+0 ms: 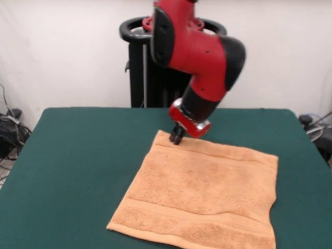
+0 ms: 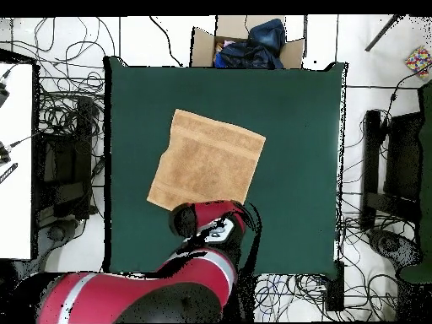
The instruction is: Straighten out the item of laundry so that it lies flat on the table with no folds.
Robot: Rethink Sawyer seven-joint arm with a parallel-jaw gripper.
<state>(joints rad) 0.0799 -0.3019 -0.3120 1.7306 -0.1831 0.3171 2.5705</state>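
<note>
The orange-tan towel (image 1: pixel 205 194) lies spread on the dark green table (image 1: pixel 78 155), nearly flat, with a shallow ripple along the woven band near its front edge. My gripper (image 1: pixel 176 138) is down at the towel's far left corner, touching the far edge, and its fingers look closed on the cloth there. In the overhead view the towel (image 2: pixel 207 159) sits left of the middle of the table (image 2: pixel 295 126). There the red arm (image 2: pixel 207 240) covers the towel's corner nearest the robot and hides the gripper.
The black pedestal (image 1: pixel 142 62) stands behind the table's far edge. A cardboard box with dark clothes (image 2: pixel 249 44) sits past the table's side opposite the robot. Cables lie on the floor around the table.
</note>
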